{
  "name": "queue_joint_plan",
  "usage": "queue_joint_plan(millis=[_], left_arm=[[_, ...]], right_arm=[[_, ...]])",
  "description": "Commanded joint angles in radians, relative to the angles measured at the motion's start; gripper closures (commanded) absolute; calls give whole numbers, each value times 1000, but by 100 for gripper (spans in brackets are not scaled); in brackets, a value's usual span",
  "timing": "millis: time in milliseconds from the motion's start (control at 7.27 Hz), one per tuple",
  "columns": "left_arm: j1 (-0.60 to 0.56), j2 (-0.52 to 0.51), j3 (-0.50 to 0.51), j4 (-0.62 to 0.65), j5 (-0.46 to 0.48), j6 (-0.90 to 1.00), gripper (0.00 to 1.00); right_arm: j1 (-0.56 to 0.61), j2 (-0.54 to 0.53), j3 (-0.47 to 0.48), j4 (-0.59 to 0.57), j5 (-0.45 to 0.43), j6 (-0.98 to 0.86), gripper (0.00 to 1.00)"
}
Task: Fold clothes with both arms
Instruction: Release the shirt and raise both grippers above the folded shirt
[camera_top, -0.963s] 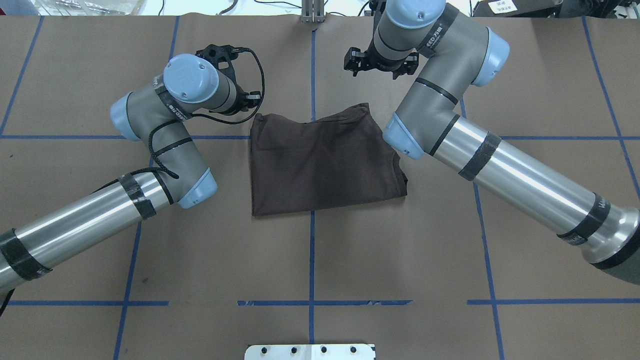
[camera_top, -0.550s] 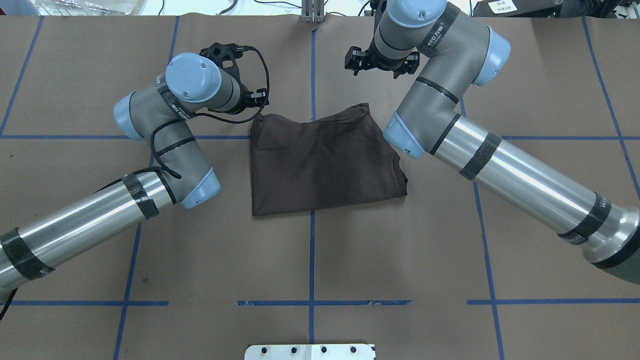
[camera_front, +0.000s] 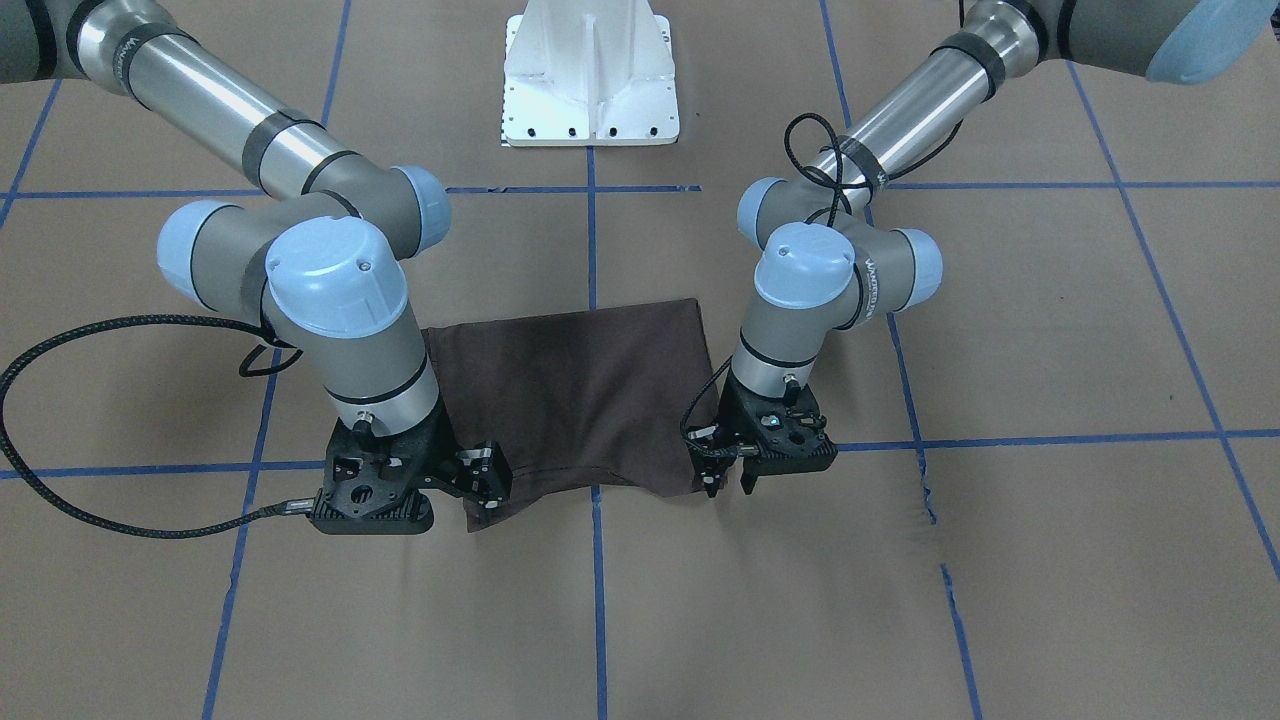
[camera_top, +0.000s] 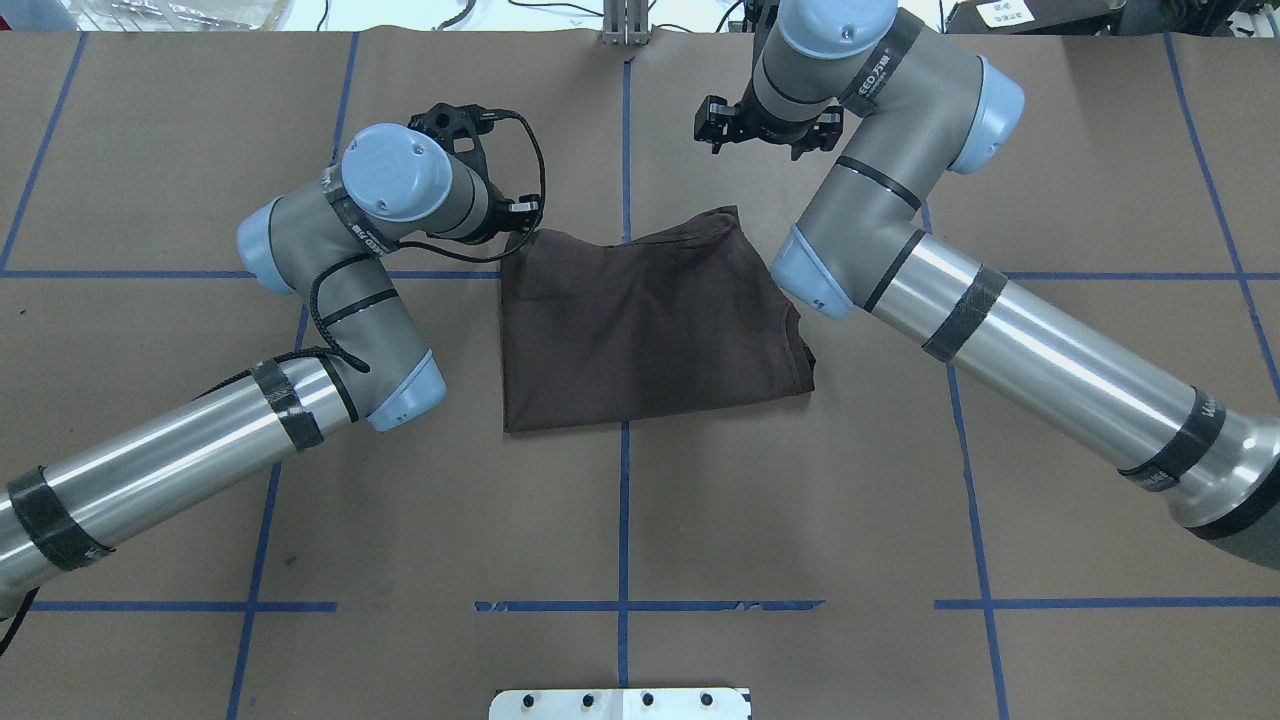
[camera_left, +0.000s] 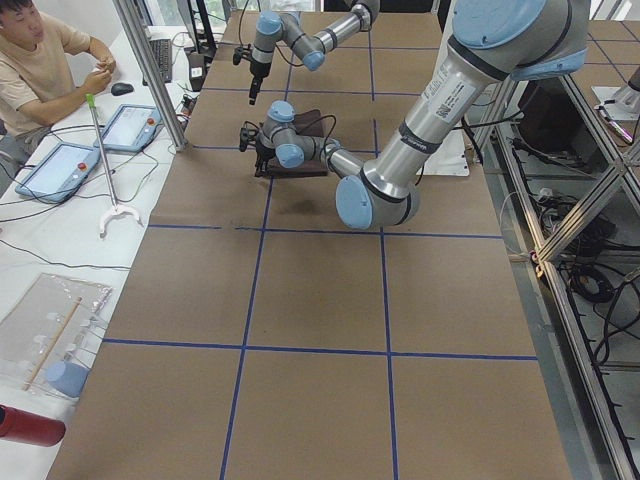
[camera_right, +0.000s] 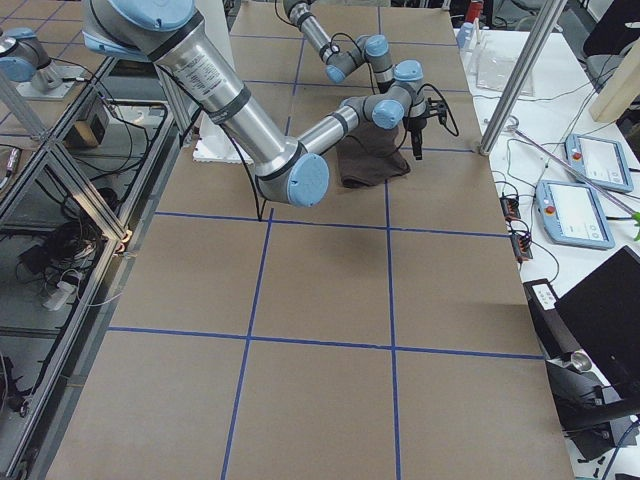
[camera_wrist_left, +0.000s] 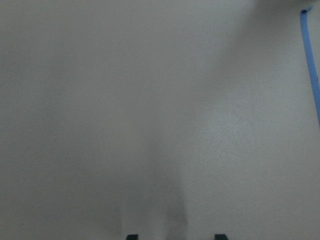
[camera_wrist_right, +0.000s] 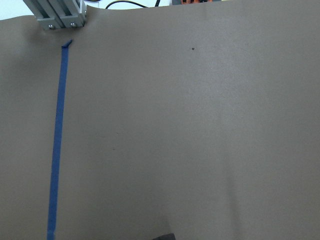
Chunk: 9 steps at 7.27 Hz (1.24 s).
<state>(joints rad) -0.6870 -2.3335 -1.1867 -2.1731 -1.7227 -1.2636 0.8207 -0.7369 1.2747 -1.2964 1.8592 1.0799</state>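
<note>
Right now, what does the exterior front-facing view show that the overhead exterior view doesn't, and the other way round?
Front-facing only: the left gripper, fingers apart, at a corner of the T-shirt, and the right gripper, raised over bare table; more of the white pedestal. Overhead only: the shirt's layered side edge, hidden behind the right arm from the front, and a metal post beyond the table. Both: the folded brown shirt, the left arm and right arm, the blue tape grid.

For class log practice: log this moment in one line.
shirt folded, flat | left gripper open, by corner | right gripper raised
</note>
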Motion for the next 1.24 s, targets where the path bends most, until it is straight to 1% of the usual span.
queue_joint_plan(millis=[0,138,275,413,550,825,1100], left_arm=[[12,0,-1,-1,0,-2,58],[15,-3,-2,-1,0,-2,58],[15,-3,-4,-1,0,-3,77],[15,0,-5,-1,0,4,100],[12,5,-5,-1,2,10,100],[-38,23,1,-2,3,94,100],[-61,26,5,-2,5,99,100]], right_arm=[[0,-1,0,0,0,0,0],[0,-3,0,0,0,0,0],[0,-4,0,0,-2,0,0],[0,-4,0,0,-2,0,0],[0,-4,0,0,-2,0,0],[0,-7,0,3,-2,0,0],[0,-10,0,5,-2,0,0]])
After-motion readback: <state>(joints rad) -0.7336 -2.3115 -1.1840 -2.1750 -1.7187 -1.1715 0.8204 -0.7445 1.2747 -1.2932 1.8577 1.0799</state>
